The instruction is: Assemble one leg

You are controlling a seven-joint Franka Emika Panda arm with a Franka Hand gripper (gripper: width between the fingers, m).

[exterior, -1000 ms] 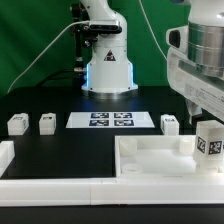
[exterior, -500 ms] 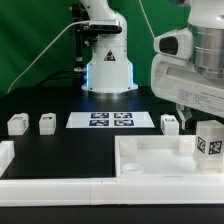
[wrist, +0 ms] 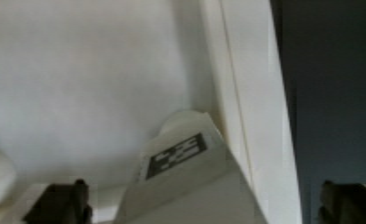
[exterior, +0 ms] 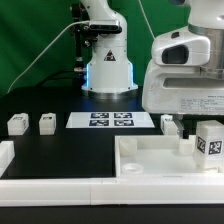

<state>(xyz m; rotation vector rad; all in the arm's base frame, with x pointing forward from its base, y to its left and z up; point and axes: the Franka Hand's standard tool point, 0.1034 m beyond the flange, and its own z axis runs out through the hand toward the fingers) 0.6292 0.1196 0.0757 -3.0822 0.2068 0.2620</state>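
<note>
In the exterior view we see the leg (exterior: 208, 141) standing upright at the tabletop's (exterior: 150, 160) right end, at the exterior view's right edge, just under the arm (exterior: 185, 75). Spare legs (exterior: 17, 124) sit on the desk (exterior: 60, 142) beside the marker board (exterior: 112, 120). In the wrist view the hand (wrist: 206, 203) holds nothing: its fingers (wrist: 63, 200) stand wide apart, and the leg shows between them against a white wall.

No text is legible; only square tags mark the marker board (exterior: 111, 120) and a leg (exterior: 207, 138).
</note>
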